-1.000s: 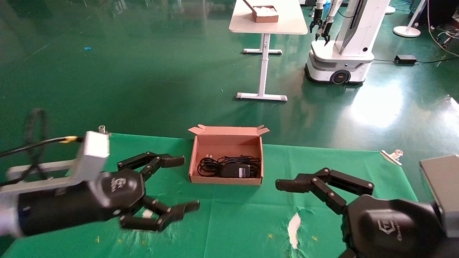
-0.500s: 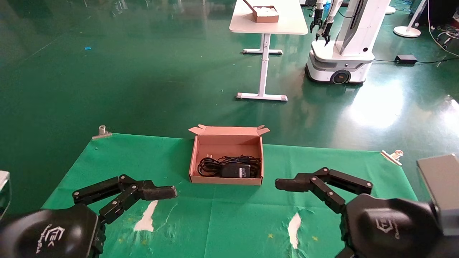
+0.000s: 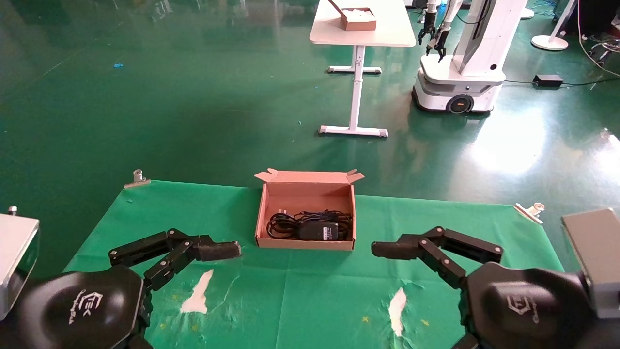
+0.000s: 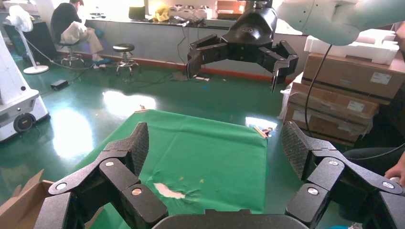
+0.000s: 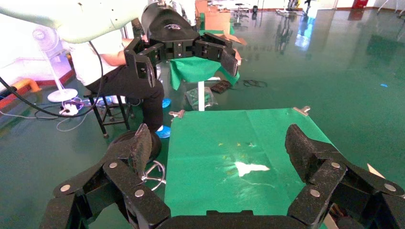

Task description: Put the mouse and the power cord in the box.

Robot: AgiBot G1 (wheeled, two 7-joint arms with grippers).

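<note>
Sitting between the wide-open left gripper (image 3: 213, 264) and right gripper (image 3: 402, 264), the box (image 3: 305, 242) holds the power cord (image 3: 310, 225).

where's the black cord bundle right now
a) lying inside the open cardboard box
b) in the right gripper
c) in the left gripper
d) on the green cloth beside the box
a: the head view shows the power cord lying coiled on the floor of the box, while the left gripper and right gripper are both open and empty over the green cloth.
</note>
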